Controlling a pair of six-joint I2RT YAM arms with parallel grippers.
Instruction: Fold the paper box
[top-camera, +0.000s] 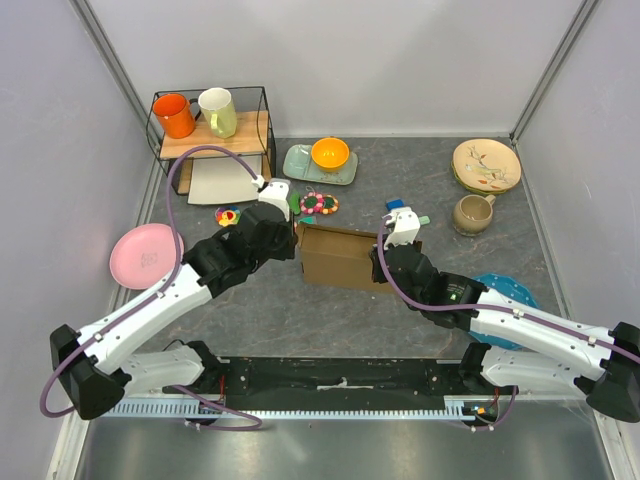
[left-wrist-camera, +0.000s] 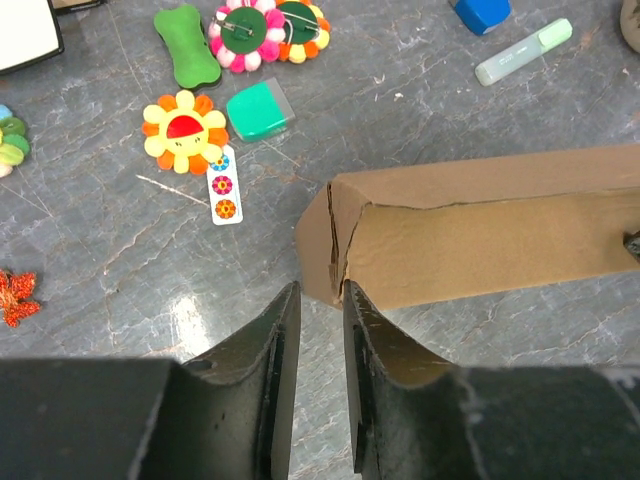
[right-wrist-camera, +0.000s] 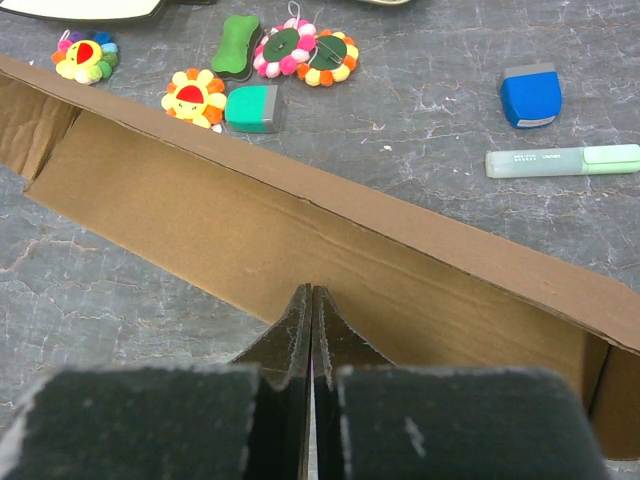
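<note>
I see L gripper (left-wrist-camera: 316, 300) fingers a bit apart w/ nothing between, just beside the paper box (left-wrist-camera: 480, 240) corner, and R gripper (right-wrist-camera: 310, 300) fingers pressed together, at its long wall.

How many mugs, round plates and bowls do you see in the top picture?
Mugs: 3 (orange mug, pale yellow mug, tan mug)
Round plates: 3 (pink plate, cream plate, blue plate, partly hidden by the right arm)
Bowls: 1 (orange bowl)
Total: 7
</note>
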